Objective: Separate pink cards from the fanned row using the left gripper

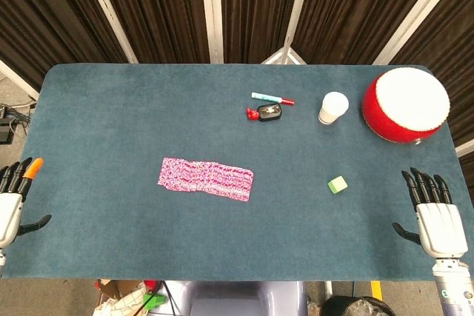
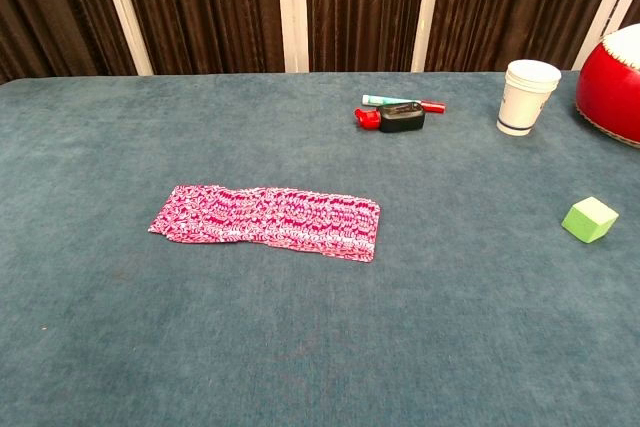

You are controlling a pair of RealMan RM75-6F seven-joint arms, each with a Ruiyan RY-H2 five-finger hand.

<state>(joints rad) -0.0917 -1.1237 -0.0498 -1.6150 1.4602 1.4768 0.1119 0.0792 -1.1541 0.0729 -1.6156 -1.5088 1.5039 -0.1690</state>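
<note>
1. Your left robot hand [image 1: 13, 196] sits at the near-left edge of the surface [image 1: 111, 109], fingers spread and upright, holding nothing. It shows only in the head view.
2. Your right robot hand [image 1: 433, 212] sits at the near-right edge, also spread and empty.
3. The pink cards [image 1: 206, 178] lie flat in one overlapping fanned row, to the right of your left robot hand and slightly farther out from the robot. Nothing sits between hand and row.
4. The row's long axis runs left-right, with its right end tilted slightly toward the robot. Its left end [image 2: 165, 222] points at your left robot hand, so you'd meet the row end-on.
5. The left robot hand is nearer to the row than the right one, which fits the task.
6. Judgement: nothing is separated yet. The next move is a reach rightward and a little forward to the row's left end.
7. Individual cards are too blurred to tell apart.
</note>
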